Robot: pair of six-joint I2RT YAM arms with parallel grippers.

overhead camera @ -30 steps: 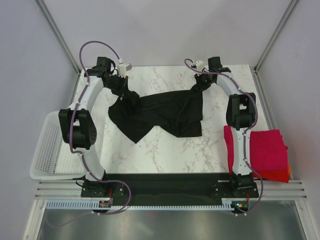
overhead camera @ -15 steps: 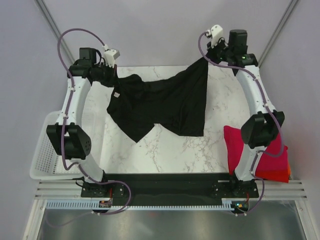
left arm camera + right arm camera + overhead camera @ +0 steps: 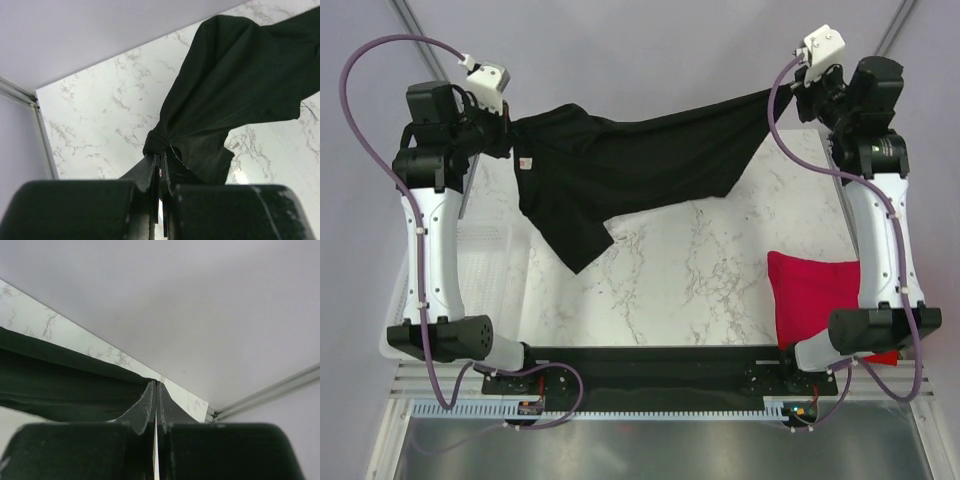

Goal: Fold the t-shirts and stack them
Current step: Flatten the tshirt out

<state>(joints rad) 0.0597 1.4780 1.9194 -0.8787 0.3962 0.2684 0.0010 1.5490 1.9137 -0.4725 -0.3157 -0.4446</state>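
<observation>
L fingers (image 3: 159, 160) are clamped on a bunched corner of the black shirt (image 3: 630, 165), and R fingers (image 3: 156, 386) are clamped on its far end, so the shirt hangs stretched btwn the two pairs above the marble surface (image 3: 720, 270). A loose flap droops closer to the L fingers; can't tell if its tip touches the surface. A red shirt (image 3: 815, 295), folded, lies on the surface well apart from the R fingers, back toward the R arm's base.

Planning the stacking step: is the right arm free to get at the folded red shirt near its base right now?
Probably not yet: the right gripper is shut on the black shirt, held high at the far edge; the red shirt lies uncovered.
</observation>
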